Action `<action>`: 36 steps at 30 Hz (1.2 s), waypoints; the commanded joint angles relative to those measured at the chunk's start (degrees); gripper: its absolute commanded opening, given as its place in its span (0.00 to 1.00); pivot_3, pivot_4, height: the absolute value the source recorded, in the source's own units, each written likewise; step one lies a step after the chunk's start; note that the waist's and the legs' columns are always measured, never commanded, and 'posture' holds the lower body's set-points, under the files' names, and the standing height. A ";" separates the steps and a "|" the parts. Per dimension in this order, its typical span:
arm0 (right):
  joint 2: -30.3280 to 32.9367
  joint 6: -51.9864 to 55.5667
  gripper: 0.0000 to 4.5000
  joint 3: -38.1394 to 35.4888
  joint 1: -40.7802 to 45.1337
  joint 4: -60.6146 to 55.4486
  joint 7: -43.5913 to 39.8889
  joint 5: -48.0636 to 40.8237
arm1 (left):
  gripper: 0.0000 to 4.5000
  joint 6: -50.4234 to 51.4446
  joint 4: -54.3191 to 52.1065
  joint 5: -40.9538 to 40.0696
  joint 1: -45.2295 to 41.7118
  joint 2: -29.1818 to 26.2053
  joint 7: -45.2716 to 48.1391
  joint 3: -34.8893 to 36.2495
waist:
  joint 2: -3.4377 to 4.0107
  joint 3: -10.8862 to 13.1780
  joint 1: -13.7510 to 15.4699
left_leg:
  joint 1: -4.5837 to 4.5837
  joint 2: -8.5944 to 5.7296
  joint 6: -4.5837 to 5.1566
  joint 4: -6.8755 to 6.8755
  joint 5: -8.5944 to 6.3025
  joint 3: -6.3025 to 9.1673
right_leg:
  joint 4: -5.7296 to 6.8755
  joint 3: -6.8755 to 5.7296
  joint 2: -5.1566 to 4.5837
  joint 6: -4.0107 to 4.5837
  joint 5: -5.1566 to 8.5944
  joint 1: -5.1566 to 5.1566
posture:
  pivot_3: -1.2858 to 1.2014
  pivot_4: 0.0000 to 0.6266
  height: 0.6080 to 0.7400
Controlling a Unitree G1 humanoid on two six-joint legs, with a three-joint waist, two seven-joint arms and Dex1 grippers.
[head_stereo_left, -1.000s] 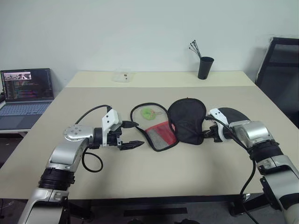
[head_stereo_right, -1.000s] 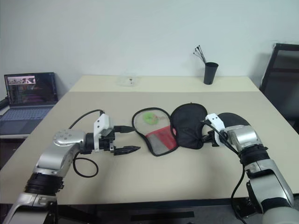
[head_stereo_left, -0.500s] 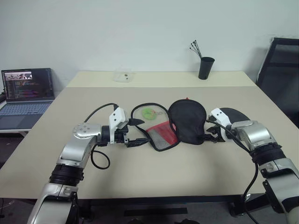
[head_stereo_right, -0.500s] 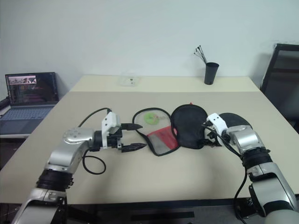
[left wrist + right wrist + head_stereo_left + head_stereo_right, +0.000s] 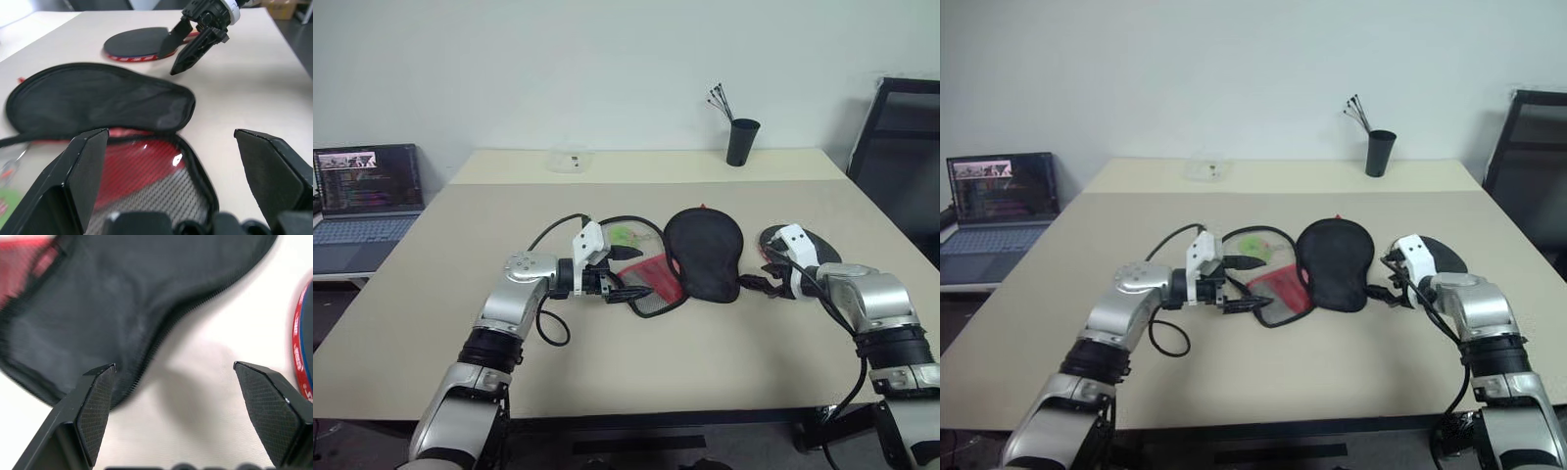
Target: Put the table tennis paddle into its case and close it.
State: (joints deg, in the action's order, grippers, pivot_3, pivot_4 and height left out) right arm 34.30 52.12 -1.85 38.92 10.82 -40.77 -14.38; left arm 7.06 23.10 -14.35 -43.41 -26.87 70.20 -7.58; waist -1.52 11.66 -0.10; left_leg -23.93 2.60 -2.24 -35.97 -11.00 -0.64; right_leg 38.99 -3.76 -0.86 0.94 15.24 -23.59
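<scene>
The case lies unzipped mid-table, its black round half [image 5: 703,253] beside its red mesh half [image 5: 654,286]. A small green lump [image 5: 624,235] rests inside the case's far loop. My left gripper [image 5: 641,272] is open, one finger on each side of the near end of the red mesh half [image 5: 146,166]. My right gripper [image 5: 756,274] is open just right of the black half's edge [image 5: 122,293], with nothing between its fingers. The table tennis paddle [image 5: 139,43] lies flat on the table behind the right gripper, black face up with a red edge [image 5: 301,347].
The beige table [image 5: 607,372] has free room in front of the case. A black cup with sticks [image 5: 741,142] and a small clear container [image 5: 571,160] stand at the far edge. A laptop [image 5: 367,191] sits off to the left and a black chair [image 5: 896,147] to the right.
My left gripper has travelled right until it reaches the case's red mesh half. My right gripper, shut at the black half's edge before, has opened and drawn back a little to the right.
</scene>
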 commanded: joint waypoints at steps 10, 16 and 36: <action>6.21 -3.46 0.94 -14.08 -4.70 -4.39 8.10 -1.67 | 1.00 -8.15 8.64 3.25 -4.74 5.45 0.29 -1.33 | -0.02 0.01 0.14 | -0.04 -0.08 0.00 -0.02 0.00 -0.01 | -0.03 0.00 -0.04 -0.02 -0.01 0.01 | 0.52 0.24 1.00; 10.26 -8.43 0.94 -14.39 -8.30 3.75 9.20 1.05 | 1.00 -9.58 9.44 3.97 -4.34 6.22 1.02 -1.22 | -0.03 0.01 -0.03 | -0.02 -0.08 0.01 0.00 0.00 -0.01 | -0.03 0.00 -0.04 -0.02 -0.01 0.01 | 0.52 0.24 1.00; 12.72 -24.92 0.94 -1.33 10.10 42.84 -3.89 10.64 | 1.00 -9.21 7.74 3.72 -4.18 5.96 3.03 -0.60 | -0.02 0.02 -0.27 | 0.04 -0.05 0.01 -0.02 0.00 -0.15 | -0.03 0.15 0.02 -0.03 -0.02 0.01 | 0.52 0.24 1.00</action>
State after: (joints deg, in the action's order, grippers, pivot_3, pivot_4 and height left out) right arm 46.60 28.94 -3.75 47.57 52.26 -43.64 -4.94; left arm -1.71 33.31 -10.23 -46.74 -20.42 73.18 -8.81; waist -1.54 11.68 -0.37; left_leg -23.88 2.55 -2.24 -35.99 -10.99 -0.80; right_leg 38.96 -3.60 -0.84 0.90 15.22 -23.57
